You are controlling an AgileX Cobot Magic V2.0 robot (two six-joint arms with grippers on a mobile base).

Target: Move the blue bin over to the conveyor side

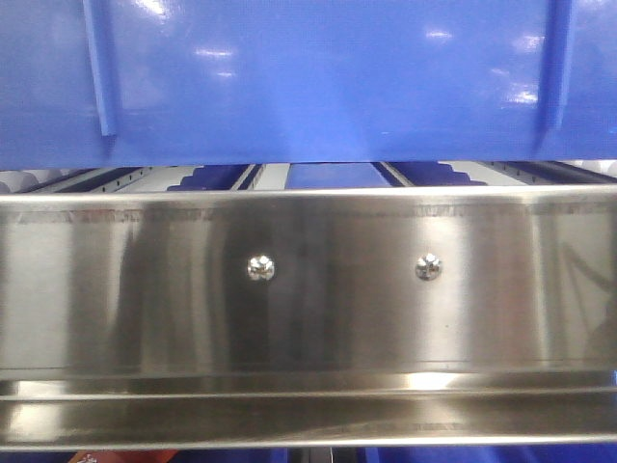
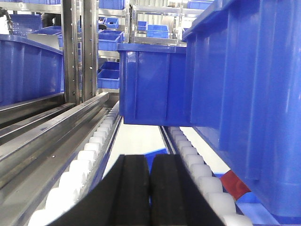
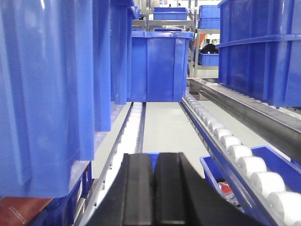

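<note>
The front camera faces the steel rail (image 1: 308, 289) from very close, the blue bin (image 1: 308, 77) just above. Both wrist cameras look low along the roller lanes (image 2: 94, 150), apparently flanking that bin, sharing the farther bin (image 2: 150, 84)

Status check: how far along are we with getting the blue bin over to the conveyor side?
Done: nothing yet; the blue bin sits on the steel roller rack. In hand: the left gripper and right gripper flank the bin, both shut and empty; contact with its walls cannot be told. Left: lifting and carrying it over; the conveyor is not in view.
</note>
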